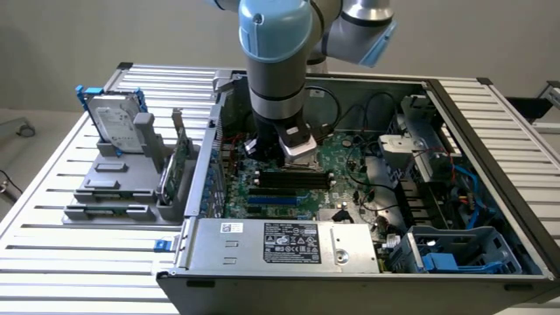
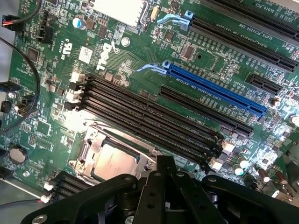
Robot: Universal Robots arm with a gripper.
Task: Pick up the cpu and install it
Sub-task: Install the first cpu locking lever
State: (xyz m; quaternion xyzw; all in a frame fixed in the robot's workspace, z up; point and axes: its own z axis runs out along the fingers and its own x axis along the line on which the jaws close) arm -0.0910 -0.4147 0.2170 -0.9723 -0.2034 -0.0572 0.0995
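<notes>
The cpu (image 2: 113,161) sits in its socket (image 2: 88,148) below the closed, empty hand (image 2: 164,173).

cpu (image 2: 113,161) in socket (image 2: 88,150), under claw (image 2: 164,173)

wrist view: white "dell" logo (image 2: 106,57) printed on the green motherboard (image 2: 140,56), beside the black memory slots (image 2: 149,116). small white silkscreen lettering along the blue expansion slot (image 2: 217,91) and the black slots beyond it, too fine to read. exterior view: black-and-white rating label (image 1: 292,243) on the power supply (image 1: 280,248), with small certification marks; text not legible.
</notes>
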